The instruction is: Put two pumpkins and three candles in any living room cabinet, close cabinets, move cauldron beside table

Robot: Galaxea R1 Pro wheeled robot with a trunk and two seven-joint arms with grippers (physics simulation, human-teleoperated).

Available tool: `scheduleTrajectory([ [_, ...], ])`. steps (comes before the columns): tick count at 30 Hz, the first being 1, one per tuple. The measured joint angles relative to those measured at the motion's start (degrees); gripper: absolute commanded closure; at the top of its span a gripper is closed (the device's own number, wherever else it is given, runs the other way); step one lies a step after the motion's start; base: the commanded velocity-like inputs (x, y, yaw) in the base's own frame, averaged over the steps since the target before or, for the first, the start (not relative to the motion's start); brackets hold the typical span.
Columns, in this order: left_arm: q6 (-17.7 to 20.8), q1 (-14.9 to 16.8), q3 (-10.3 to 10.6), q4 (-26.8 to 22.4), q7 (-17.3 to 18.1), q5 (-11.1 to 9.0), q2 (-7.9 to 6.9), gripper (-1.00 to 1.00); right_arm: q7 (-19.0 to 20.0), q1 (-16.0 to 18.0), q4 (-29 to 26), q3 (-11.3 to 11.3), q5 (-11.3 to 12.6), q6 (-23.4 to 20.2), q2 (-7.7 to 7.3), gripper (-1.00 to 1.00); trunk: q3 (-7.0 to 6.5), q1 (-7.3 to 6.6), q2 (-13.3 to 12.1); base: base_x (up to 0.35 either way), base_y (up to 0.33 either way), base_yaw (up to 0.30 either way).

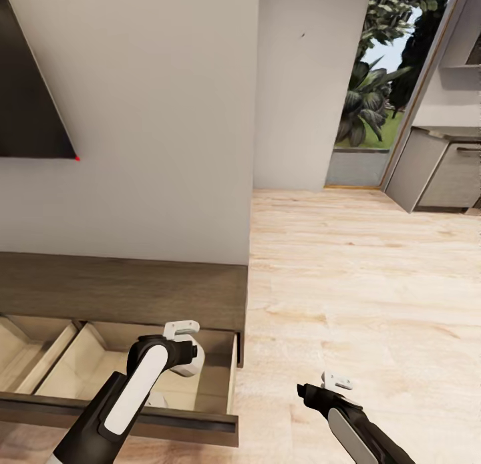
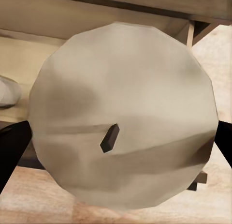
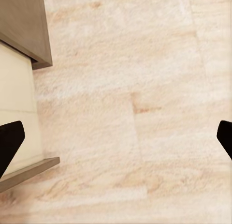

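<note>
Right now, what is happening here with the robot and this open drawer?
The left gripper holds a grey-tan candle over the open drawer of the dark brown cabinet; it is not released yet. The right gripper hangs open and empty above the wooden floor beside the cabinet.

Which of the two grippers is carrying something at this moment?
The left gripper: a grey-tan candle sits between its fingers, above the cabinet's open drawer. The right gripper is open over bare wood floor.
</note>
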State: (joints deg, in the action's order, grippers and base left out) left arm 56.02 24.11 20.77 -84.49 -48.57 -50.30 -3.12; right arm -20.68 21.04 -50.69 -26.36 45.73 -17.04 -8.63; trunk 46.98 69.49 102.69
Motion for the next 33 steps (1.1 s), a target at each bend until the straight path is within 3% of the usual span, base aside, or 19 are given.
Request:
scheduleTrajectory([
  [33,-0.8,0.0,-0.1,2.9,0.2,0.4,0.16,1.0,0.0,0.0,0.0,0.0,-0.1,0.0,0.0,-1.0,5.91,7.25,13.2,0.0,0.0,-0.002],
])
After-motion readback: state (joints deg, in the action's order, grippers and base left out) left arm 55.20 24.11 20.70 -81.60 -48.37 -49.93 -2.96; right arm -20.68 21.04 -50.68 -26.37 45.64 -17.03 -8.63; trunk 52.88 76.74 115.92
